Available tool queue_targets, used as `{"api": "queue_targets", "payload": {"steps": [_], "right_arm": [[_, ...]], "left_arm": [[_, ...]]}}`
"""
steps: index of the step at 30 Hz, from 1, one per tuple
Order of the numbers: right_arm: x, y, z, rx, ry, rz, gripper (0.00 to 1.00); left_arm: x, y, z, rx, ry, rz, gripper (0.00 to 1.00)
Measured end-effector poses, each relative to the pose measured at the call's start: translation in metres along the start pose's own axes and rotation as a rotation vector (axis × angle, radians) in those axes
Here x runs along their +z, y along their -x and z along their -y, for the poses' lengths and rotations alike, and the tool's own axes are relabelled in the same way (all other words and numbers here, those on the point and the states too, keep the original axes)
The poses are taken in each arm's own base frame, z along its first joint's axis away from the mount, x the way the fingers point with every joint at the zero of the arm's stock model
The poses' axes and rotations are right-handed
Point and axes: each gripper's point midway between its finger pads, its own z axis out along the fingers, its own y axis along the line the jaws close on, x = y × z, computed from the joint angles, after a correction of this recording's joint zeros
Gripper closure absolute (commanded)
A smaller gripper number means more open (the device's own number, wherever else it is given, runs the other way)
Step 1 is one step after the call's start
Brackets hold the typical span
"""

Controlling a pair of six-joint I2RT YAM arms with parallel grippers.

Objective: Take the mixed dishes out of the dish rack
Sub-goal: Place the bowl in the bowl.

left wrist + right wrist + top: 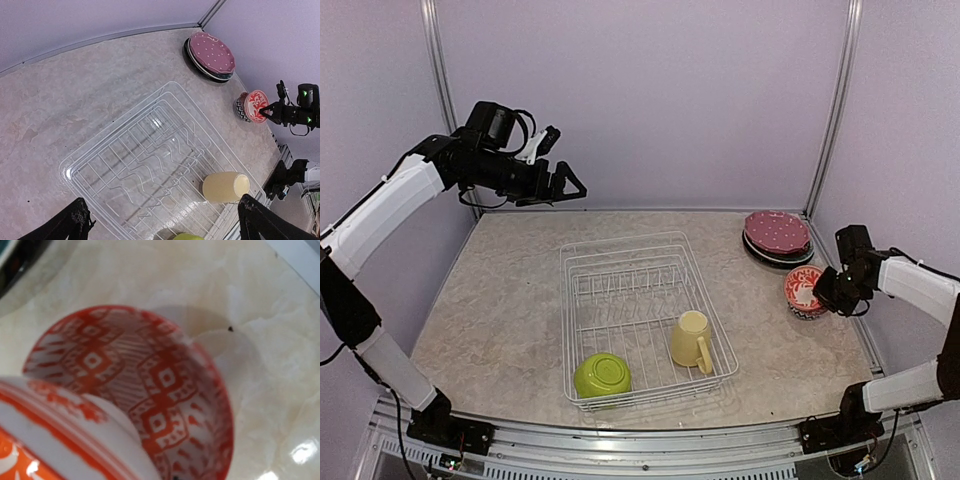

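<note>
The white wire dish rack (620, 246) stands mid-table and also shows in the left wrist view (116, 124). In it, a lime green bowl (601, 375) lies upside down at the near left corner, and a pale yellow mug (691, 339) stands at the near right (225, 187). My left gripper (570, 187) is open and empty, raised high above the far left of the table (164, 207). My right gripper (823, 291) holds a tilted red-white bowl (803, 288) by its rim, set in a dark-patterned bowl (242, 107). The bowl (165, 390) covers the lower left of the right wrist view and hides the fingers.
A stack of plates with a pink dotted one on top (777, 233) sits at the far right corner, just behind the bowls (212, 52). Purple walls and metal posts enclose the table on three sides.
</note>
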Motion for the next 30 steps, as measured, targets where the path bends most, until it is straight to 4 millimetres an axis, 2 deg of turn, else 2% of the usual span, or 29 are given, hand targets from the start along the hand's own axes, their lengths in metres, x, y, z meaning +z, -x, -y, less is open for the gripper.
{"api": "queue_targets", "payload": {"steps": [3, 10, 17, 22, 26, 30], "right_arm": [[0.006, 0.0, 0.005, 0.012, -0.005, -0.01, 0.96], [0.015, 0.002, 0.006, 0.0, 0.011, -0.004, 0.69], [0.016, 0.006, 0.005, -0.024, 0.017, 0.013, 0.49], [0.011, 0.006, 0.006, -0.049, 0.018, 0.018, 0.22], [-0.004, 0.01, 0.004, -0.076, 0.045, 0.05, 0.15], [-0.018, 0.012, -0.005, -0.118, 0.101, 0.068, 0.13]], "left_arm": [[0.0, 0.0, 0.0, 0.001, 0.001, 0.0, 0.01], [0.0, 0.0, -0.001, 0.004, 0.004, 0.0, 0.01], [0.001, -0.001, 0.0, 0.006, 0.004, -0.002, 0.01], [0.001, -0.001, 0.001, 0.011, 0.006, -0.003, 0.01], [0.002, -0.002, 0.002, 0.015, 0.006, -0.004, 0.01], [0.003, -0.003, 0.007, 0.023, -0.001, -0.008, 0.01]]}}
